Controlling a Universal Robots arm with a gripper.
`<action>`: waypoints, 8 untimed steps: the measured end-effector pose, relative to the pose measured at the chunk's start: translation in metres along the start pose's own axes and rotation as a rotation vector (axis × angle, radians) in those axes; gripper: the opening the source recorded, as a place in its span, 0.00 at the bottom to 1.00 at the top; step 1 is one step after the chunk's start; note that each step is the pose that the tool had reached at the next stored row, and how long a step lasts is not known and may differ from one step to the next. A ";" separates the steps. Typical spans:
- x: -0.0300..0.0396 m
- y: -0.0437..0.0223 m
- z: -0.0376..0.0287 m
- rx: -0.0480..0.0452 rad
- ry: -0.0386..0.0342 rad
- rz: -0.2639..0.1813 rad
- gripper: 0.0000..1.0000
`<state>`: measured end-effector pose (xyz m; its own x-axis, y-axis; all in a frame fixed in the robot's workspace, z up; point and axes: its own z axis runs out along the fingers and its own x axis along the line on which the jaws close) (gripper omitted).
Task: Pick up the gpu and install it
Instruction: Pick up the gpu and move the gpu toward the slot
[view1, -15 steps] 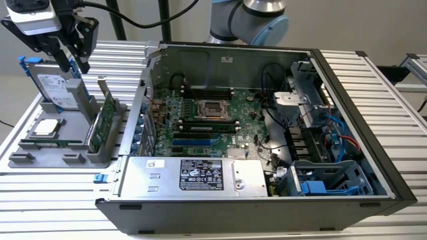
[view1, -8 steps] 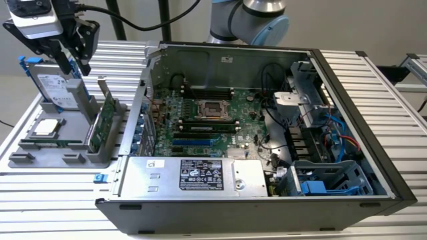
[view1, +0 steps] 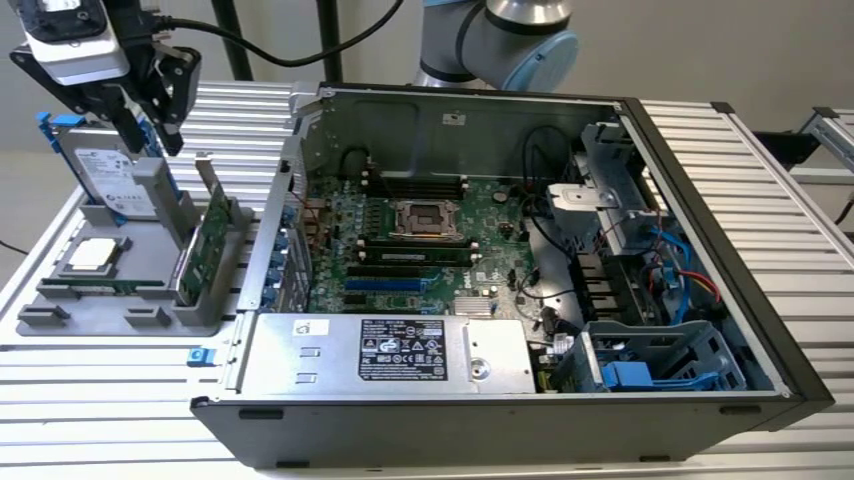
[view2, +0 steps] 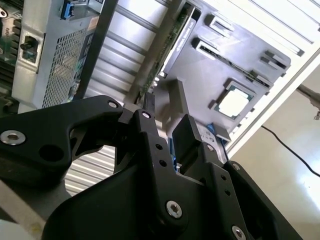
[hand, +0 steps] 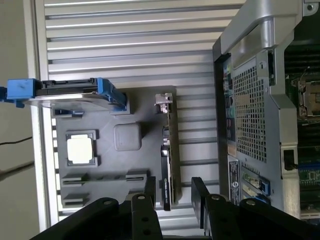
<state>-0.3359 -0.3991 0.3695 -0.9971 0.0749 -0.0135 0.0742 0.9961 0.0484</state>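
Note:
The gpu (view1: 203, 245) stands on edge in a slot of the grey holder (view1: 120, 300) at the exterior view's left. Its green board faces the computer case and its silver bracket is at the far end. My gripper (view1: 150, 135) hangs open well above the holder, over its far end near the hard drive, with nothing between its fingers. In the first wrist view the gpu (hand: 166, 170) shows edge-on, black, and the two black fingers (hand: 150, 192) of my gripper (hand: 175, 195) stand to either side of its line. In the second wrist view the gpu (view2: 172, 42) lies beyond the gripper (view2: 167, 130).
A silver hard drive (view1: 114, 170) in a blue frame stands at the holder's far end, and a square processor chip (view1: 91, 255) lies flat in it. The open computer case (view1: 694, 200) with its motherboard (view1: 414, 240) and power supply (view1: 387, 350) sits right beside the holder.

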 end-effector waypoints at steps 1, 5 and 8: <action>0.0000 0.0000 0.0006 0.0001 0.0001 0.000 1.00; 0.0000 -0.0001 0.0030 0.0001 0.0001 0.000 1.00; 0.0001 -0.0002 0.0049 0.0000 0.0000 0.000 1.00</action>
<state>-0.3359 -0.3991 0.3646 -0.9971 0.0749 -0.0135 0.0742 0.9961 0.0484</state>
